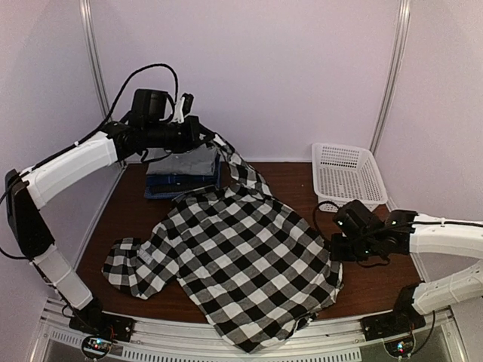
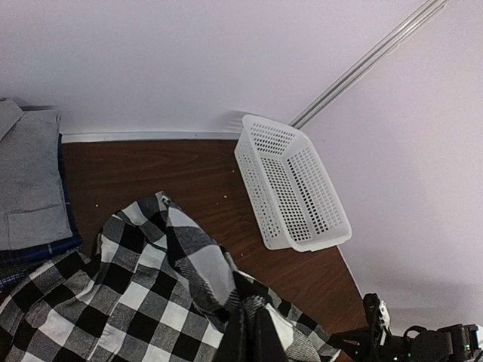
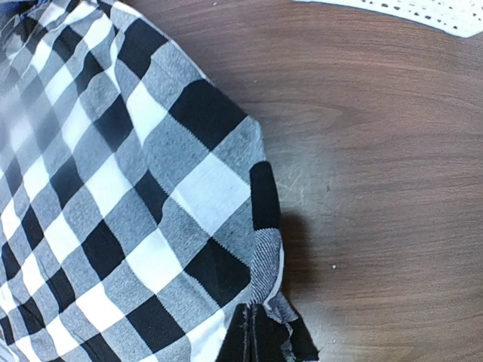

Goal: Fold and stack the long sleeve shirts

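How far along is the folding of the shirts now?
Done: a grey shirt lies folded on blue ones at the back. In hand: the check shirt, spread out; left jaws hold up its far end, right jaws pinch its right edge. Left: fold and stack it.

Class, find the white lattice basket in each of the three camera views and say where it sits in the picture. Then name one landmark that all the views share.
Top external: the basket is right of centre, near the back wall.
Left wrist: the basket is centre-right, running diagonally by the corner.
Right wrist: only a sliver of the basket shows, at the top right edge.
Shared landmark: the check shirt.
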